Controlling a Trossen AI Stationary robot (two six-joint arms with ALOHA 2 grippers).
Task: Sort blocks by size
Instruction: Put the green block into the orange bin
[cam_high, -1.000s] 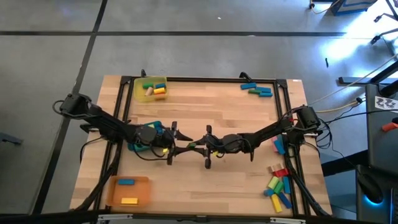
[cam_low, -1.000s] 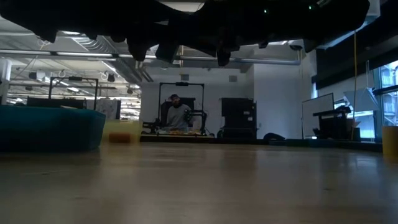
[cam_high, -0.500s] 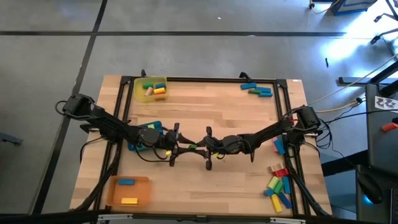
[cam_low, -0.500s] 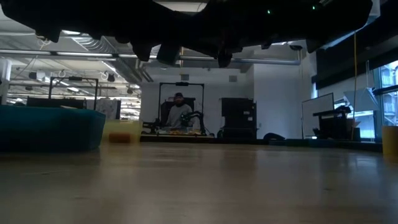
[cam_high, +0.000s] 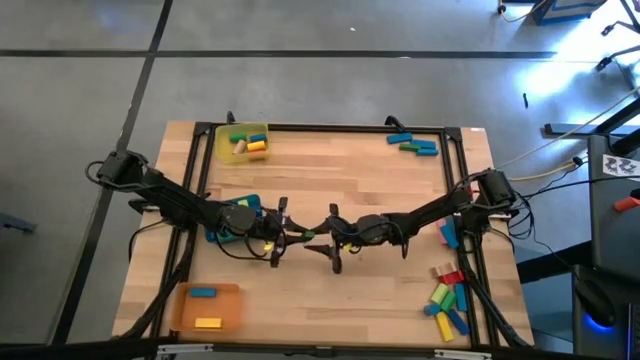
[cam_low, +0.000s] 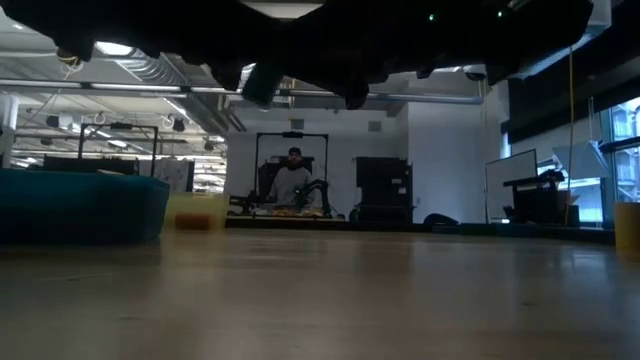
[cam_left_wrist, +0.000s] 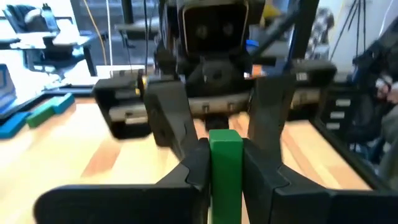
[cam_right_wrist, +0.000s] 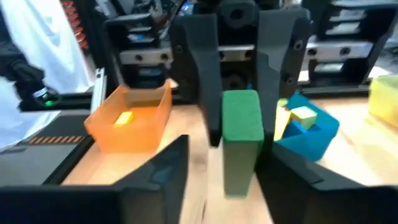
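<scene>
A long green block (cam_left_wrist: 225, 163) hangs over the middle of the table, between my two grippers, which point level at each other. My left gripper (cam_high: 297, 237) comes from the table's left and is shut on the block. My right gripper (cam_high: 322, 241) comes from the right and is open. Its fingers (cam_right_wrist: 163, 169) stand on either side of the block's end (cam_right_wrist: 240, 163), with a gap on at least one side. Other blocks lie at the near right (cam_high: 448, 300) and at the far right (cam_high: 413, 145). My left gripper pinches the green block's two long sides (cam_left_wrist: 211, 167) between its two fingers. The fingers (cam_left_wrist: 196, 169) lie level across the upright block and come from the table's left. The block is lifted clear of the table and sticks out below the fingertips toward the table.
A yellow tray (cam_high: 222, 146) with blocks stands at the far left. A blue tray (cam_high: 247, 204) lies under my left arm, and an orange tray (cam_high: 184, 312) with two blocks at the near left. A black frame (cam_high: 330, 128) rims the table. A person (cam_low: 293, 182) sits in the room beyond.
Both hands have kept their place over the table's middle, and the green block has stayed between them. My right gripper has turned slightly about its wrist.
</scene>
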